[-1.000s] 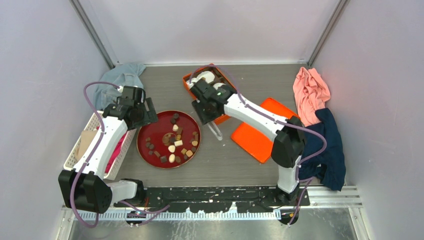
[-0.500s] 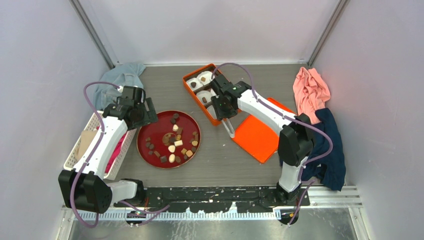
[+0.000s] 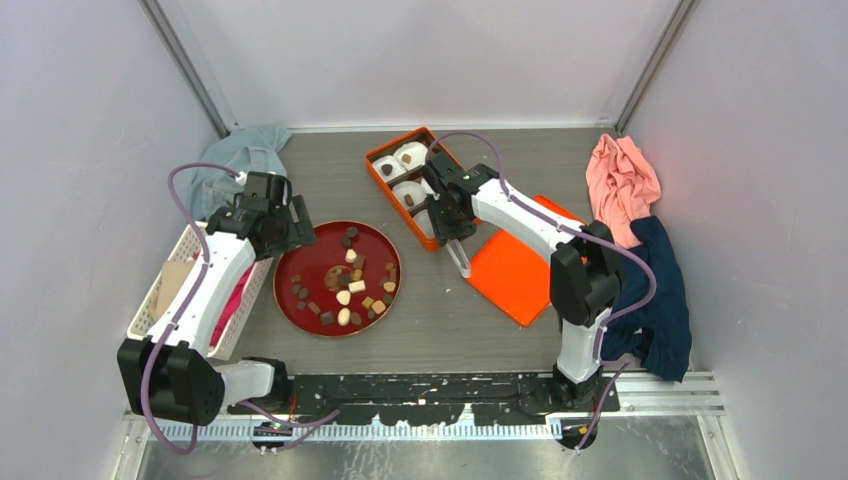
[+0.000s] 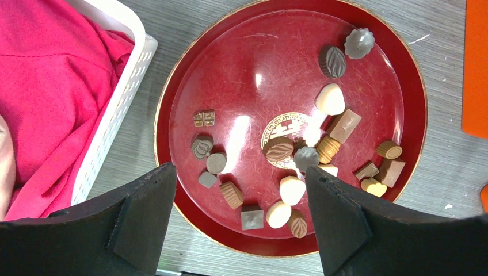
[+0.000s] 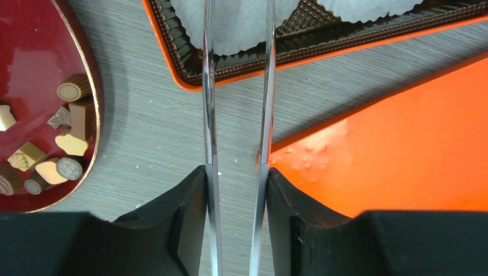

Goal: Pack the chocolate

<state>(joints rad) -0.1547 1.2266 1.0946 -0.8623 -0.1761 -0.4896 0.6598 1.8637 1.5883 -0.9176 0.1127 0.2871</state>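
Grey wood-grain tabletop (image 3: pixel 330 190), pale walls all round, and the right arm has swung away! A second ago it was hunched over the near end of the orange box (image 3: pixel 378 178). Now it sits further right, and the box shows its white paper cups (image 5: pixel 236 23) again. Over the last half second it has barely shifted.

The right claw (image 5: pixel 236 184) is clenched on a pair of clear tongs (image 5: pixel 208 115). Their two blades are held slightly apart, and the tips run out of the wrist view. From above, the tongs hang between the box's near corner and the flat orange lid (image 5: pixel 403 144).

The left arm hasn't budged. Its claw (image 4: pixel 239 172) hangs released, fingers spread wide, by the far-left rim of the red plate (image 4: pixel 288 34), gripping nothing.

And the chocolate (image 4: pixel 330 99) lies loose on that plate, left of the box. The little pieces are dark brown, caramel-tan and cream-white, shaped as leaves, squares, ovals and ridged barrels. They bunch mostly on the plate's near and right side, several touching. A white basket (image 4: pixel 124 92) holding pink cloth (image 4: pixel 52 86) sits just left of the plate.
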